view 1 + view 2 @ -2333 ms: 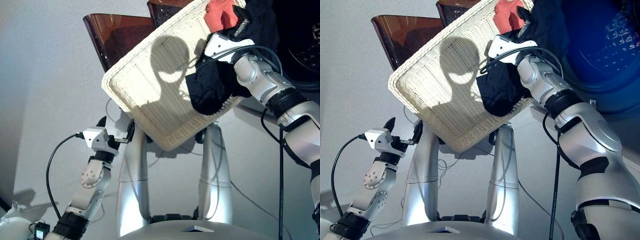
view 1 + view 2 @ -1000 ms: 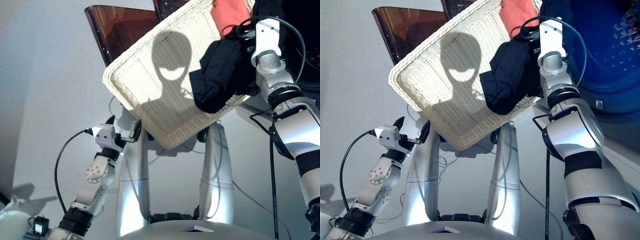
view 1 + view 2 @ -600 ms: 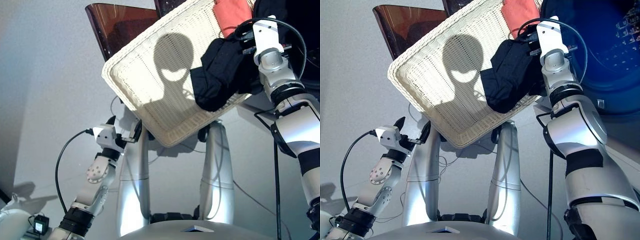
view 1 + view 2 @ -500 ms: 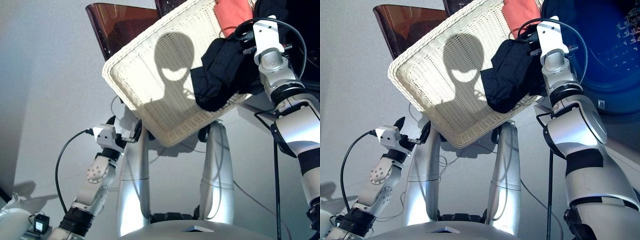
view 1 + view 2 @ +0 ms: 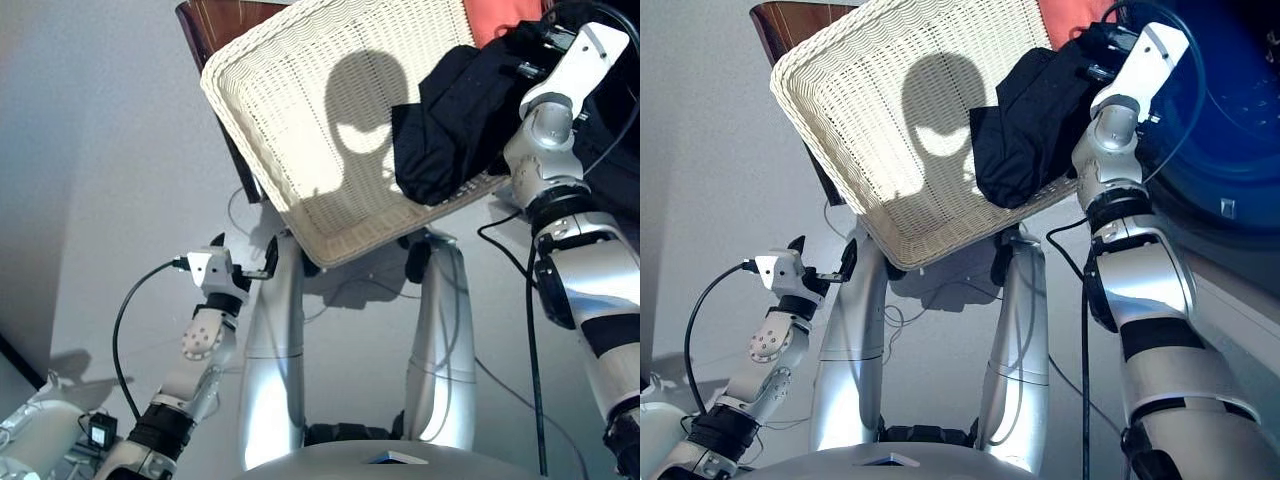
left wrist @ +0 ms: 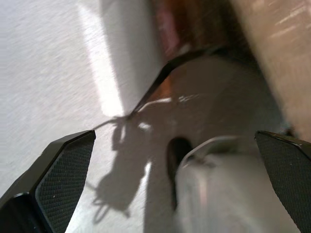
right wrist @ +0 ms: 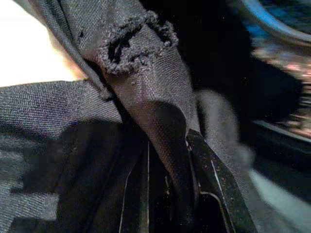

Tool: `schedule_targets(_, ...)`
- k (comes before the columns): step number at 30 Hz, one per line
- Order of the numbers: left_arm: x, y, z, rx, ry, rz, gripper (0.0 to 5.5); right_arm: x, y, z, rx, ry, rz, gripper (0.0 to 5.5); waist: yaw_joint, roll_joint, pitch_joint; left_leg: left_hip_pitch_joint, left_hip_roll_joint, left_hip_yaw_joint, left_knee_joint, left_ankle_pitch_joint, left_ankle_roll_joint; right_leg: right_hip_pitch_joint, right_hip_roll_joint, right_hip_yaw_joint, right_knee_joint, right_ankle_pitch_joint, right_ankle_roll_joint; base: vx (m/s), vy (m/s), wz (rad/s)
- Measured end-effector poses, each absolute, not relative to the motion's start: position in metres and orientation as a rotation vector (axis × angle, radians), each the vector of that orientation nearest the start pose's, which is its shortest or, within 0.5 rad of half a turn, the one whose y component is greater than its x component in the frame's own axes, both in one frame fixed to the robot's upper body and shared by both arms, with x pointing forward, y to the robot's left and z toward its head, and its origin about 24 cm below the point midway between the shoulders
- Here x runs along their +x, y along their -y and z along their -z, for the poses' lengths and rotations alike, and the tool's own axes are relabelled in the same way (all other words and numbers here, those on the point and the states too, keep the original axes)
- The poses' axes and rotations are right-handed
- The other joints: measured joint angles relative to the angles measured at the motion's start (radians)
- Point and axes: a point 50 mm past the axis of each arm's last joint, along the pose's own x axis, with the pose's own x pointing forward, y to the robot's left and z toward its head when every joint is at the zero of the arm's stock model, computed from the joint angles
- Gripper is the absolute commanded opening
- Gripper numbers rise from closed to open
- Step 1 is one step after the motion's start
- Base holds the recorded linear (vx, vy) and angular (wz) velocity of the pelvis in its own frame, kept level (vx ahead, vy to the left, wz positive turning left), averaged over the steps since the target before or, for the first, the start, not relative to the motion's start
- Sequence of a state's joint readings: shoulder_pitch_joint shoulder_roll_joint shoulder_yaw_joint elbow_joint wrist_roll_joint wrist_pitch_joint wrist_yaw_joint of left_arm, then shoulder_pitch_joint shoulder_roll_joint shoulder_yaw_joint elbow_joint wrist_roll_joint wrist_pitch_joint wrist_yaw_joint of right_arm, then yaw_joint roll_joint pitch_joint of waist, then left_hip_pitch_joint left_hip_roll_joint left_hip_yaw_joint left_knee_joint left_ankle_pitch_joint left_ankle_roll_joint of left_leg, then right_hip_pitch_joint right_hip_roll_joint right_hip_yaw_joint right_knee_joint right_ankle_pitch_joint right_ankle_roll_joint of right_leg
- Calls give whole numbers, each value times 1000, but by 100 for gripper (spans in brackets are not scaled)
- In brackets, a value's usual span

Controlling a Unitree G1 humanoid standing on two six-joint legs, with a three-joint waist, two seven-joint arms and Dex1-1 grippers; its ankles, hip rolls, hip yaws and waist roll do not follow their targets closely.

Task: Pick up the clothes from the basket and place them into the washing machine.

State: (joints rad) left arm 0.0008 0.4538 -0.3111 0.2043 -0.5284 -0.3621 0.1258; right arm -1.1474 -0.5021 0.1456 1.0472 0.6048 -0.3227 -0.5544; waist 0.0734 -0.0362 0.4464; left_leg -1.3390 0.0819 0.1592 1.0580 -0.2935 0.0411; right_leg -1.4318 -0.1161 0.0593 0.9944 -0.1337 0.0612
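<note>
The cream wicker basket [image 5: 300,100] is tilted up in front of me, its far right corner by the washing machine [image 5: 1230,130]. A black garment [image 5: 450,120] is heaped over that corner, with a coral red one [image 5: 505,15] beyond it. My right gripper [image 7: 170,199] is up at that corner, shut on a fold of the black cloth, which covers most of its fingers. The machine's blue-lit drum opening lies just past it. My left gripper [image 5: 243,258] hangs low, under the basket's near left side, open with nothing between its fingers [image 6: 58,184].
A brown tinted panel [image 5: 205,15] stands behind the basket's far left corner. Thin cables [image 5: 340,300] trail over the grey floor below the basket.
The camera has tilted. My right wrist has swung up and to the right, toward the machine, still pinching the black cloth. The left arm has stayed where it was.
</note>
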Motion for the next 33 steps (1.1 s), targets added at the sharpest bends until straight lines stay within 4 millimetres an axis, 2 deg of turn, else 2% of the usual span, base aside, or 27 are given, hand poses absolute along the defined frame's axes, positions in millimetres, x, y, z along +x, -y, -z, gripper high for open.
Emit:
schedule_targets(3, 241, -197, -21, -74, 35, 17, 550, 391, 258, -254, 279, 507, 691, 0, -20, 0, 0, -14, 1, -4, 9, -1, 2, -10, 0, -2, 3, 0, 0, 0, 0, 0)
schedule_targets(8, 245, -196, -25, -74, 49, 10, 550, 377, 274, -260, 325, 588, 751, 0, -28, 0, 0, -28, 2, -2, 15, -3, 4, -24, 1, -1, 8, 0, 1, 0, 0, 0)
schedule_targets(14, 245, -196, -25, -75, 50, -1, 550, 373, 270, -262, 293, 630, 719, 0, -43, 0, 0, -28, 3, -2, 16, -3, 4, -25, 2, 0, 10, -1, 1, 0, 0, 0)
schedule_targets(19, 245, -197, -25, -76, 53, -5, 550, 367, 270, -258, 221, 658, 784, 0, -44, 0, 0, -28, 2, -1, 16, -4, 4, -26, 1, 1, 10, -1, 2, 0, 0, 0)
schedule_targets(24, 245, -196, -26, -72, 57, 0, 550, 371, 280, -268, 290, 628, 898, 0, -42, 0, 0, -36, 2, -1, 20, -4, 4, -34, 1, 2, 14, -1, 2, 0, 0, 0)
schedule_targets(27, 246, -195, -31, -70, 76, 15, 550, 372, 301, -285, 332, 589, 979, 0, -25, 1, -1, -57, 2, -2, 30, -3, 4, -56, -1, 3, 23, -1, 1, 0, 0, 0)
schedule_targets(29, 246, -194, -33, -72, 84, 23, 550, 366, 321, -298, 273, 576, 1029, 0, -8, 1, -1, -67, 0, -1, 31, -3, 5, -66, -4, 4, 28, -1, 2, 0, 0, 0)
schedule_targets(33, 245, -191, -33, -54, 80, 59, 550, 343, 359, -326, 178, 583, 1141, 0, 11, 2, -1, -68, -10, -2, 31, -2, 5, -68, -14, 4, 36, -6, 4, 0, 0, 0)
